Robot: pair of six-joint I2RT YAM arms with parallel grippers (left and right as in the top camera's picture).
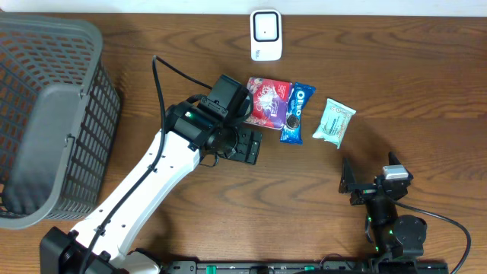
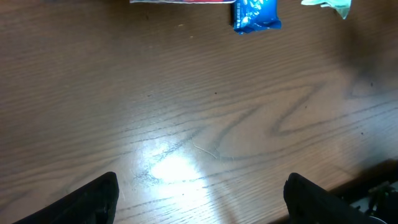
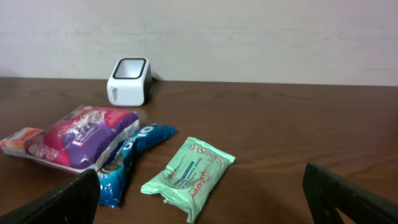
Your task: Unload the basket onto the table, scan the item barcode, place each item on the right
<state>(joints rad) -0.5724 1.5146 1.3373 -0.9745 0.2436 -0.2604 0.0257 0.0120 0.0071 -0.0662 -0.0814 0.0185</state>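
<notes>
**Desk:** What did you have on screen, biggest first?

**Operator:** I saw the wooden table (image 1: 403, 84) filling the overhead view, and a grey mesh basket (image 1: 90, 141) at its left edge. My left arm (image 1: 144, 183) reached in from the near-left corner towards the middle. The right arm (image 1: 392, 228) sat folded low at the near right

**Desk:** And the grippers?

**Operator:** The left gripper (image 2: 202, 202) had its fingers spread wide with nothing between them but bare wood. It was just short of the snack packets. The right gripper (image 3: 202, 202) was spread wide too and empty, well back from the packets and facing them

**Desk:** Where were the items?

**Operator:** Four lay in a row at mid-table. A small orange packet was on the left, then the purple packet, with its edge resting on the blue Oreo packet (image 1: 297, 114). The left wrist hid its left side from above. The green packet (image 1: 335, 122) lay just beside the Oreo one, on the right. None was held

**Desk:** The scanner?

**Operator:** The white scanner (image 1: 266, 34) stood at the far edge behind the packets, apart from them. I couldn't pick out a barcode on any packet
</notes>
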